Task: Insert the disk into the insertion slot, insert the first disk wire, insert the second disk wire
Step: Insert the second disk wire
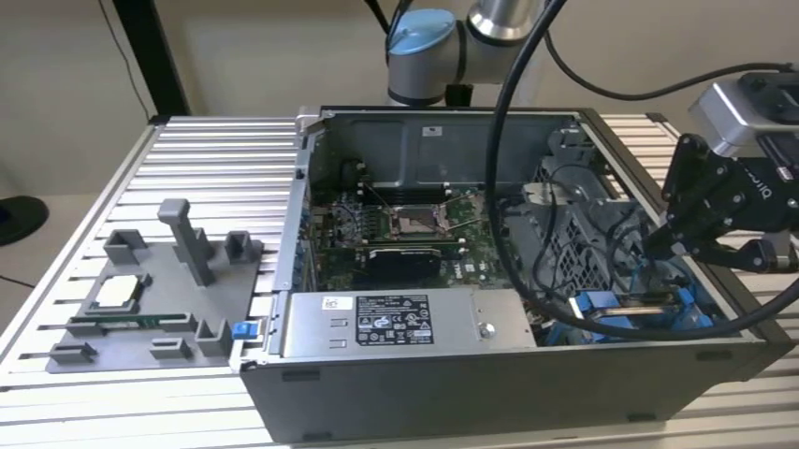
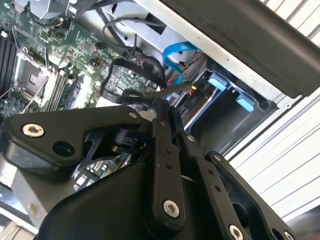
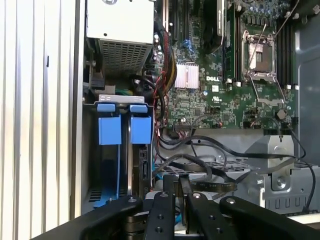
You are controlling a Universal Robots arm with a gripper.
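Disk wire (image 2: 131,93) (black) pinched in end effector (image 2: 161,105), second wrist view

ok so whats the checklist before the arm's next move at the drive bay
1. Grip: the gripper has the black cable pinched between its fingers, in both wrist views: ok.
2. Disk seated in the drive bay: cannot tell; two blue tabs sit at the bay's mouth, the rest is dark.
3. Cable end lined up with its socket: cannot tell, hidden by the fingers.
4. Path free of snags: not ok, loose cables loop right beside the gripper.
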